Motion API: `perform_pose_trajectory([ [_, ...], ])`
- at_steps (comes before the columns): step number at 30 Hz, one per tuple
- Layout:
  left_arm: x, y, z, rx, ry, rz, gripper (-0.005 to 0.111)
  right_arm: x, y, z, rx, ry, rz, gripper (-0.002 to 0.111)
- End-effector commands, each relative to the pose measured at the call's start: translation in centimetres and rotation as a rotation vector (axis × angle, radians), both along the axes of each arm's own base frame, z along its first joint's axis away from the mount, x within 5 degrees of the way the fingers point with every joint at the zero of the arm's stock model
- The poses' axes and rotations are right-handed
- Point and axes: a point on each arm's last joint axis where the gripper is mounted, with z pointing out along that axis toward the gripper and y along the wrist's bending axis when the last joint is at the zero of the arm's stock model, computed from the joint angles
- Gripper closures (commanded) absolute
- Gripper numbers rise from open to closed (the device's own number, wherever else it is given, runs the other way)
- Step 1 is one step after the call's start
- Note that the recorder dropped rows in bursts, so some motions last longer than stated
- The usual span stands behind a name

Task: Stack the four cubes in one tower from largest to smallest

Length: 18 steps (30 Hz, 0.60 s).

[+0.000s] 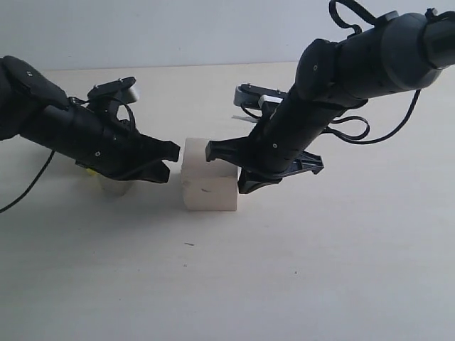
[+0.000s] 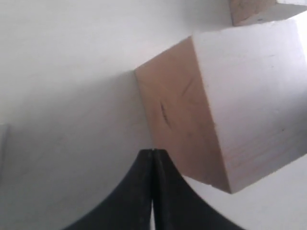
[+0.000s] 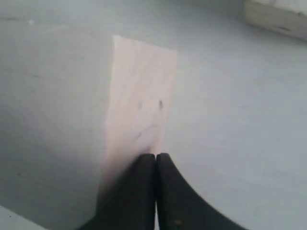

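1. Hidden: the left arm [image 1: 64, 131] covers all but a yellow sliver [image 1: 88, 170], which is too little to identify.
2. Cut off: a second pale wood block [image 2: 259, 10] runs out of frame in the left wrist view.
3. The large pale wood cube [image 1: 208, 186] stands mid-table [image 1: 320, 284], between both grippers.
4. The wrist views show the jaws. The left gripper [image 2: 152, 154] is pressed together and empty, just beside the cube. The right gripper [image 3: 156, 157] is likewise together at a cube face, and contact cannot be told.
5. Bare table lies in front of the cube.
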Motion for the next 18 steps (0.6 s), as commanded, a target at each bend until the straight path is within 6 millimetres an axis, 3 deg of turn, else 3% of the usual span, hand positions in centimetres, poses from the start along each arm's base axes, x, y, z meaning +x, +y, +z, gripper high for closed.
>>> perform_pose_trajectory([
  [1,0.2,-0.4,-0.6,-0.017,0.013,-0.008,0.107,0.4,0.3,0.6,0.031,-0.048,0.003,0.108],
  [13,1.9,-1.4,0.4,-0.062,-0.035,-0.026,0.107,1.6,1.0,1.6,0.075,-0.136,-0.003,0.108],
  [18,2.2,-1.7,-0.7,-0.058,-0.002,-0.037,0.107,2.5,1.5,2.1,0.088,-0.170,-0.001,0.108],
])
